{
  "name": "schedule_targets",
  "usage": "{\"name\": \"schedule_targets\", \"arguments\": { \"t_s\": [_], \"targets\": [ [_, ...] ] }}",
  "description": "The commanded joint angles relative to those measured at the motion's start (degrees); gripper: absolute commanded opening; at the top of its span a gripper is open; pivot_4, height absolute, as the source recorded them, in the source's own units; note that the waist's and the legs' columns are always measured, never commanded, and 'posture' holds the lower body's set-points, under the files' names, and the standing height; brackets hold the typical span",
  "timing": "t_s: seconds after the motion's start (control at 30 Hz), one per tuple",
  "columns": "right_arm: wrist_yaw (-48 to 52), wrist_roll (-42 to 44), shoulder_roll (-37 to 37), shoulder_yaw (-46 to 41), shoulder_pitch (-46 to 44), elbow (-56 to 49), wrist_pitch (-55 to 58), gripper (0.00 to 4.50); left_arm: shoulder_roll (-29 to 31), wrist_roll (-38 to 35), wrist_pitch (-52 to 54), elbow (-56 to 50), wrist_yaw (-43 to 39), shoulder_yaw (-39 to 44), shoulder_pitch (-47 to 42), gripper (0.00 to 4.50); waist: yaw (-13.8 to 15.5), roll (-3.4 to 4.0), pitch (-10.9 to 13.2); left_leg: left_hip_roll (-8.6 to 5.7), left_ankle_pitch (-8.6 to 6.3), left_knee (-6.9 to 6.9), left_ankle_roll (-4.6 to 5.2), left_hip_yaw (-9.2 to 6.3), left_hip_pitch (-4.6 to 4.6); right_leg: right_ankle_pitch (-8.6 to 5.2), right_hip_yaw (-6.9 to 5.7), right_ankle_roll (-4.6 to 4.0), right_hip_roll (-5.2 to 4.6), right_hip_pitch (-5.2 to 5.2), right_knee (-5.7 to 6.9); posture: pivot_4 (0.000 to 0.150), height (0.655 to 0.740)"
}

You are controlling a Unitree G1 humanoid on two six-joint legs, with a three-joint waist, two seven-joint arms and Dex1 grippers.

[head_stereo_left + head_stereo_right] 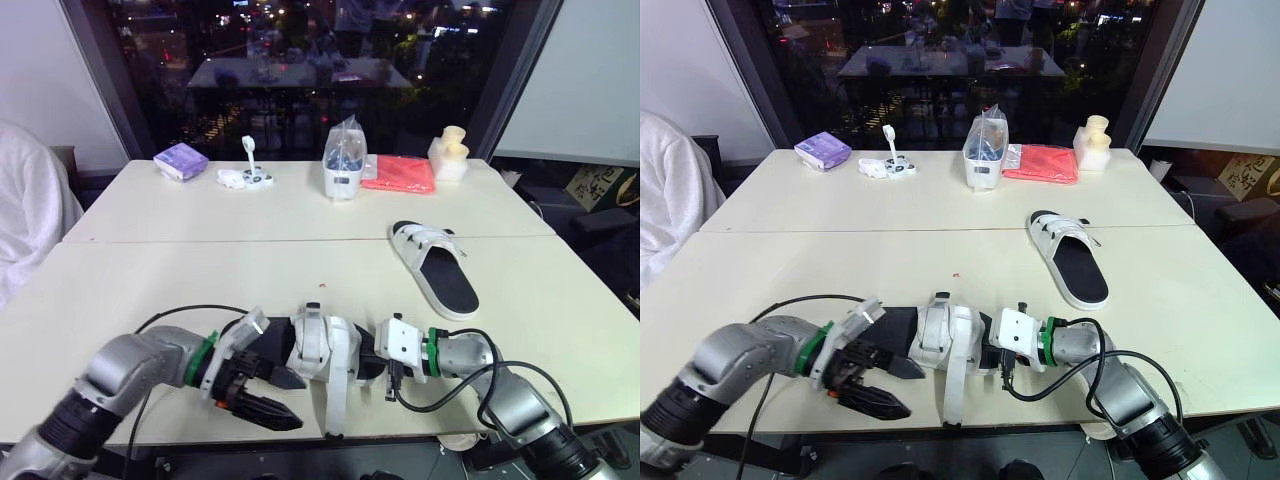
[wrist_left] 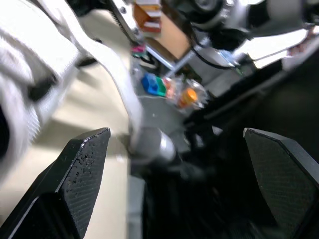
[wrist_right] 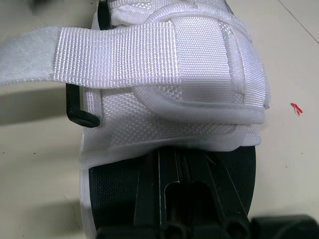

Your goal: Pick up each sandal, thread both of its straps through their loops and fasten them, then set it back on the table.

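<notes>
- Left pincer (image 1: 285, 400): spread wide, just beside near sandal (image 1: 318, 345), likely free to catch its hanging strap (image 1: 335, 405).
- Right pincer (image 1: 372, 364): clamped on that sandal's sole, steadying it for threading.
- Other sandal (image 1: 436, 268): flat on table (image 1: 150, 270), farther right.

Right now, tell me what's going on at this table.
The robot is working on the near sandal at the front edge of the table. Its left end effector is open beside it, the right end effector at its other end. One strap hangs loose, unfastened. The second sandal lies farther back on the right.
</notes>
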Motion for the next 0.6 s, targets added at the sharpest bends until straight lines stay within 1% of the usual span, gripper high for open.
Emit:
{"name": "schedule_targets", "arguments": {
  "t_s": [0.03,0.2,0.47,0.5,0.57,0.6],
  "targets": [
    [1.3,-1.4,-0.9,2.0,1.9,0.5,1.5,0.00,-4.0,1.9,0.5,-2.1,6.2,-0.2,0.5,4.46,0.1,0.00,0.0,0.00,0.00,0.00,0.00,0.00,0.00,0.00,0.00,0.00,0.00,0.00,0.00,0.150,0.7400],
    [1.3,-1.4,-0.9,1.9,2.3,-0.1,1.9,0.00,-8.4,0.1,4.4,-3.0,10.5,0.7,0.7,4.46,0.5,-0.01,0.0,-0.02,0.00,0.00,0.00,-0.01,0.02,0.00,0.00,0.00,-0.01,0.02,0.00,0.150,0.7400],
    [1.4,-1.7,-0.8,1.8,2.7,-0.7,2.2,0.00,-10.7,0.1,6.6,-4.3,12.0,-0.5,1.5,4.46,0.7,-0.01,0.0,-0.01,0.00,0.00,0.00,-0.02,0.03,0.00,0.00,0.00,0.00,0.02,0.00,0.150,0.7400],
    [1.4,-1.6,-0.8,1.8,2.7,-0.7,2.3,0.00,-10.8,0.1,6.6,-4.3,12.1,-0.4,1.5,4.23,0.7,-0.01,0.0,-0.01,0.00,0.00,0.00,-0.02,0.03,0.00,0.00,0.00,0.00,0.02,0.00,0.150,0.7400],
    [1.4,-1.7,-0.8,1.8,2.8,-0.8,2.3,0.00,-11.2,0.0,7.0,-4.4,12.3,-0.2,1.6,3.62,0.8,-0.01,0.0,-0.01,0.00,0.00,0.00,-0.03,0.03,0.00,0.00,-0.01,-0.01,0.01,0.00,0.150,0.7400],
    [1.4,-1.7,-0.8,1.8,2.8,-0.8,2.3,0.00,-11.4,-0.1,7.1,-4.4,12.4,-0.1,1.7,3.12,0.8,-0.01,0.0,-0.01,0.00,0.00,0.00,-0.03,0.03,0.00,0.00,-0.01,-0.01,0.01,0.00,0.150,0.7400]
  ]
}}
